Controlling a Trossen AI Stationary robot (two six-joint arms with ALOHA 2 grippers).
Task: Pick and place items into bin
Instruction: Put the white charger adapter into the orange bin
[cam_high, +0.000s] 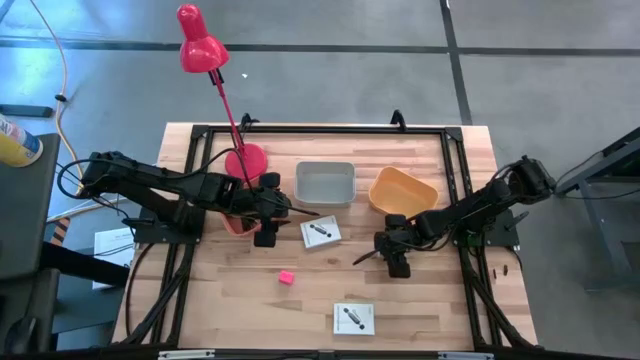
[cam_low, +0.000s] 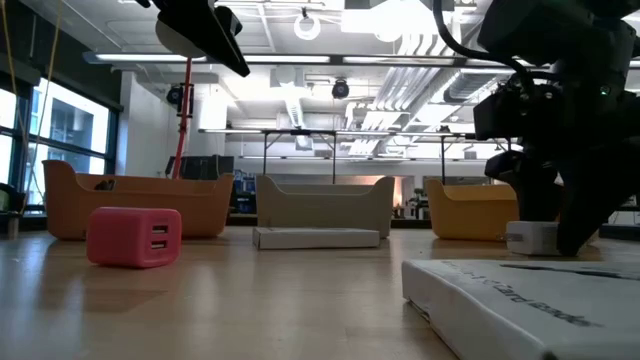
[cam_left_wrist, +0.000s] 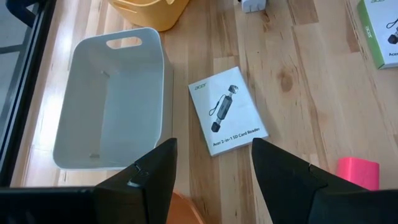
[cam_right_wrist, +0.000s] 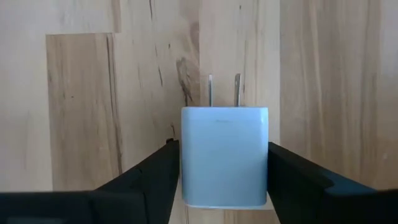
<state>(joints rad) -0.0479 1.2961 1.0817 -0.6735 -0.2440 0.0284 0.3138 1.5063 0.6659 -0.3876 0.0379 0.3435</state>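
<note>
Between the right gripper's (cam_right_wrist: 224, 186) fingers, pressing both sides: white charger block (cam_right_wrist: 224, 155), lying on table (cam_right_wrist: 81, 93); left gripper (cam_left_wrist: 211, 180) hovering, jaws released.

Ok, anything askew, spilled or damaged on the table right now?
Nothing stands out. Both card reader boxes and the pink charger lie flat on the table; the right gripper has its jaws squarely around the white charger.

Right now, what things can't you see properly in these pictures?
- Inside of the three bins: low view shows only their side walls; the pale grey plastic bin shows its floor only from above.
- Orange plastic bin: cut off by the left wrist view's edge.
- White plug charger: in the high view, the right gripper covers it.
- Print on the white square packet: too small in the high view.
</note>
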